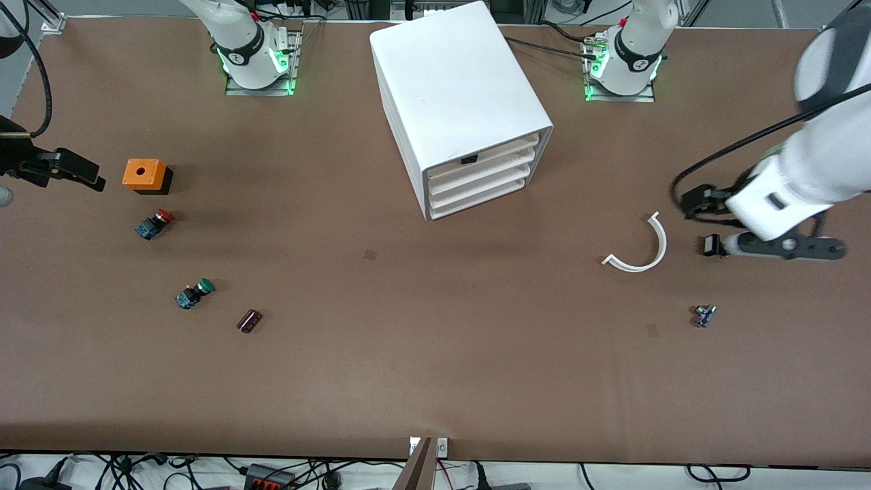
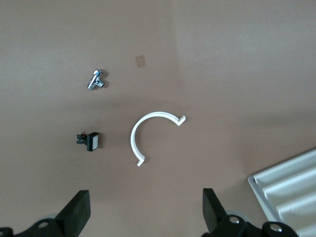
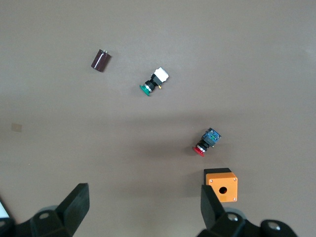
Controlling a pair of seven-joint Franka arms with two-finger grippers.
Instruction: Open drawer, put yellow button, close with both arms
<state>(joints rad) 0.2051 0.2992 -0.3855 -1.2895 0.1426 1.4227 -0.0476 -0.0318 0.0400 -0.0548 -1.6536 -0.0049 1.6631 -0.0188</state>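
Robotics lab: bolted arm bases (image 1: 257, 58), cable clutter (image 1: 272, 473).

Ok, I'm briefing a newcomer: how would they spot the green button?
Find the orange box toward the right arm's end of the table. Nearer the front camera lie two buttons; the green button is the nearer, capped green, not red.

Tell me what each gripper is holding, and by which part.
Nothing is held. The left gripper hangs open over bare table near the white clip; the right gripper hangs open over the table beside the orange box.
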